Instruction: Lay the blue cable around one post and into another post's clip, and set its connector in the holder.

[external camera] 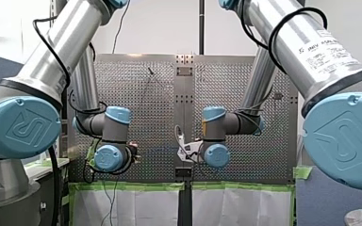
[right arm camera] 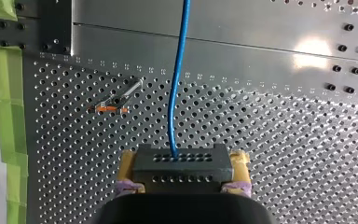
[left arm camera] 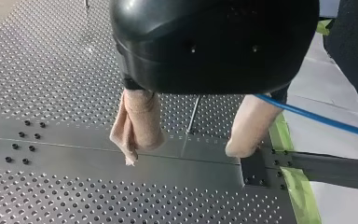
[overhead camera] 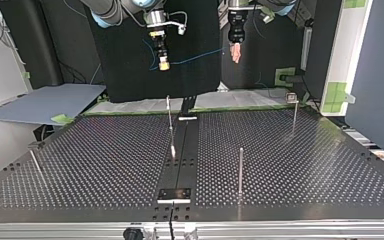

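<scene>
My right gripper (right arm camera: 182, 159) is shut on a black connector block (right arm camera: 182, 171), yellow pads pressing its two sides. The blue cable (right arm camera: 177, 93) leaves the block and runs ahead over the perforated table. In the top view this gripper (overhead camera: 164, 64) hangs high at the back, and the cable (overhead camera: 195, 59) stretches across to my left gripper (overhead camera: 236, 54). My left gripper (left arm camera: 182, 154) is open, its beige pads wide apart, nothing between them. The cable (left arm camera: 307, 114) passes by the outer side of one pad (left arm camera: 249, 123).
Thin metal posts stand on the table (overhead camera: 105, 150): one near the middle (overhead camera: 169, 115), one nearer the camera (overhead camera: 240, 170), one with a clip head at the top view's right (overhead camera: 294, 112), one leaning at its left (overhead camera: 35, 162). A small plate (overhead camera: 175, 194) sits on the dark centre strip.
</scene>
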